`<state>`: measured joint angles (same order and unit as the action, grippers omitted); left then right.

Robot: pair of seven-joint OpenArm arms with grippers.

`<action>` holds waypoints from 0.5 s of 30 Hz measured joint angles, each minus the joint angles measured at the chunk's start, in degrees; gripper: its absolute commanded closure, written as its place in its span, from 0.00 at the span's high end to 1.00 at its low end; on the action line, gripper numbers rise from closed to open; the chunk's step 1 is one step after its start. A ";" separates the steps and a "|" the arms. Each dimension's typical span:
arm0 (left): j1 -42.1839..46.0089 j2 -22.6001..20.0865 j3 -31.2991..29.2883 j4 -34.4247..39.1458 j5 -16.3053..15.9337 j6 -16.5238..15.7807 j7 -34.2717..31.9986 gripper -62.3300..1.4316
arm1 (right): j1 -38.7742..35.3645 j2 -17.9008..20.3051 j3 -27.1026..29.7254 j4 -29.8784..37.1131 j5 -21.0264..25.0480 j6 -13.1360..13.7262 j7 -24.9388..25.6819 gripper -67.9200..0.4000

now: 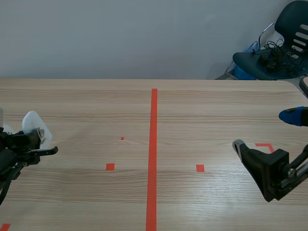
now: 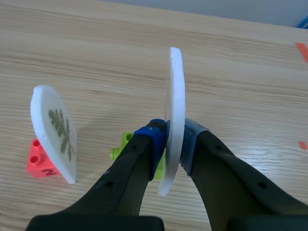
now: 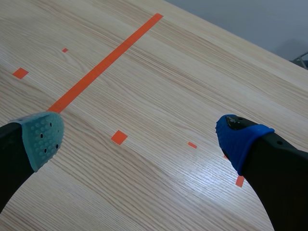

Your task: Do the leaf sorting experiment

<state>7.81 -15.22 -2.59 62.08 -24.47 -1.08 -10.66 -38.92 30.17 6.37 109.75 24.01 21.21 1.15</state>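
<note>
We are pinching a white oval card (image 2: 175, 96) in our left hand (image 2: 174, 139). The card is standing upright and edge-on to the wrist camera, with the two pads pressing on its flat faces near its lower end. A lime-green toy brick (image 2: 121, 148) is sitting on the table (image 1: 192, 110) just behind the blue-padded finger (image 2: 153, 134); we cannot tell whether the card is touching it. Off to that same side, apart from the hand, a second white oval card (image 2: 48, 115) is standing tilted in a red brick (image 2: 36, 162) marked 2, and it is showing a green fern-like leaf (image 2: 62, 131) on its face. In the scene view, all this is sitting at the table's far left edge.

Our right hand (image 3: 140, 138) is hovering over bare wood with its fingers spread wide and holding nothing, well apart from the cards across the long orange-red tape line (image 1: 153, 154). Beyond the table's far right corner, a dark chair (image 1: 288, 29) is carrying a tangle of cables (image 1: 272, 54).
</note>
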 measured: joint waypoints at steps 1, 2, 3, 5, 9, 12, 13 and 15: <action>-0.90 0.00 0.00 -1.81 0.00 0.00 -0.98 0.11 | 0.00 0.00 0.00 0.00 0.00 0.00 0.00 1.00; -1.75 0.00 0.00 -3.45 0.00 0.00 -1.70 0.11 | 0.00 0.00 0.00 0.00 0.00 -0.02 0.00 1.00; -2.58 0.00 0.00 -4.79 0.00 0.00 -1.68 0.11 | 0.00 0.00 0.00 0.00 0.00 0.00 0.00 1.00; -4.02 0.00 0.00 -7.06 0.00 0.00 -1.84 0.11 | 0.00 0.00 0.00 0.00 0.00 0.00 0.02 1.00; -6.62 0.00 0.00 -10.84 -0.02 0.81 -3.91 0.11 | 0.00 0.00 0.00 0.00 0.00 -0.02 0.02 1.00; -7.87 0.00 0.00 -13.05 -0.02 1.99 -4.57 0.11 | 0.00 0.00 0.00 0.00 0.00 0.00 0.02 1.00; -8.00 0.00 0.00 -13.35 -0.02 2.01 -4.57 0.11 | 0.00 0.00 0.00 0.00 0.00 0.00 0.00 1.00; -7.91 0.00 0.00 -13.42 -0.02 1.95 -4.52 0.12 | 0.00 0.00 0.00 0.00 0.00 0.00 0.00 1.00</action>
<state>-0.10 -15.22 -2.59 48.66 -24.49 0.86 -15.18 -38.92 30.17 6.37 109.75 24.01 21.21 1.15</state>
